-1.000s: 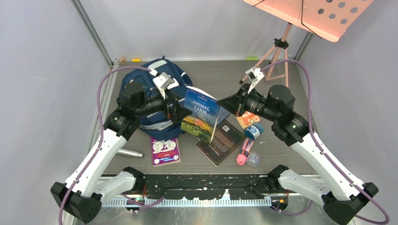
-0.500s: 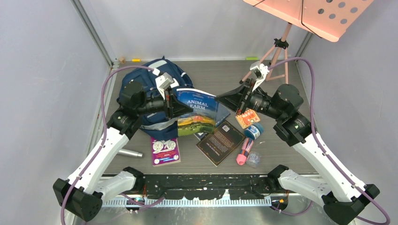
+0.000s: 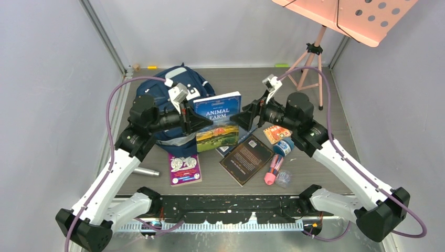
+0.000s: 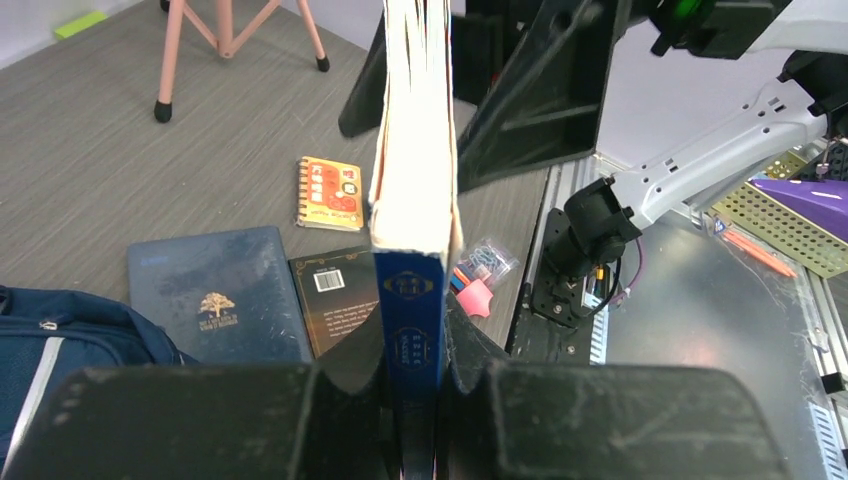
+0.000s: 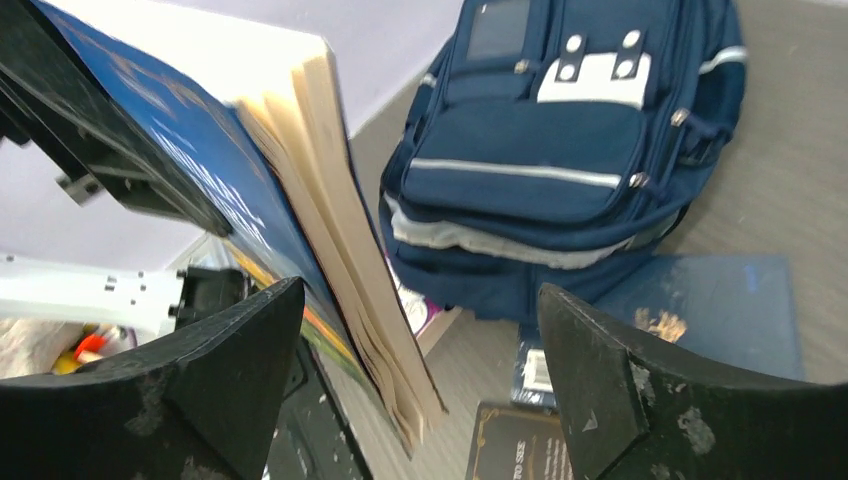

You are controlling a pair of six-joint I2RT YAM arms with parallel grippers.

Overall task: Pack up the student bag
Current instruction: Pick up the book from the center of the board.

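Right, nearest me my left gripper clamps the spine of the blue book, holding it upright. My right gripper stands spread astride its page edge — a gap on one side. Farther off, the student bag lies on the table's far-left side.

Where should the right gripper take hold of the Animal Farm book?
The page edge opposite the spine, coming from the right. The Animal Farm book stands upright, its spine side clamped in the left gripper, so that edge is free; the open right gripper straddles it.
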